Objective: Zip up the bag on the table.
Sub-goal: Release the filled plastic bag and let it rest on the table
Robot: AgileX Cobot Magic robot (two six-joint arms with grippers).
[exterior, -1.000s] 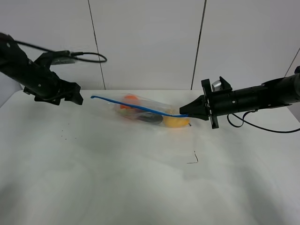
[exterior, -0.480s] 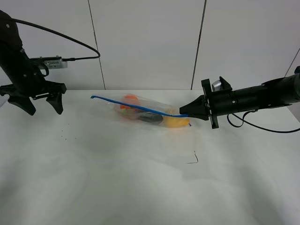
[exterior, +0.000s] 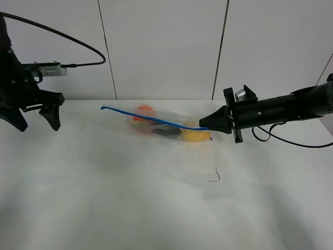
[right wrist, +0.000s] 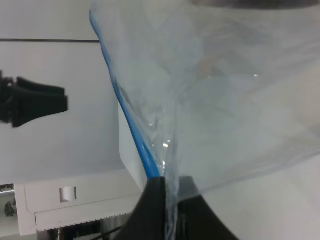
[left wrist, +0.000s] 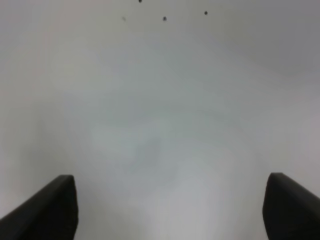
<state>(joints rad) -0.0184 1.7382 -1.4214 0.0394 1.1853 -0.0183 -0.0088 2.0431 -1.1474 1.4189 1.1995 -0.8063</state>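
Note:
The clear crinkly bag (exterior: 166, 124) lies on the white table (exterior: 156, 198) near its far middle, with orange, dark and yellow produce inside. Its blue zipper strip (exterior: 145, 117) runs from the raised left end down to the right corner. My right gripper (exterior: 204, 127) is shut on that right corner of the bag (right wrist: 215, 100); in the right wrist view its fingertips (right wrist: 155, 200) pinch the plastic beside the blue strip (right wrist: 132, 130). My left gripper (exterior: 35, 120) is open and empty, far left of the bag, above the table (left wrist: 160, 125).
Small black marks (exterior: 215, 177) lie on the table in front of the bag, and a few dots (exterior: 70, 152) at the left. White wall panels stand behind the table. The left arm's cable (exterior: 78, 44) loops above it.
My left arm has swung away from the bag to the far left and its gripper now points down, open. The right gripper and the bag have not moved.

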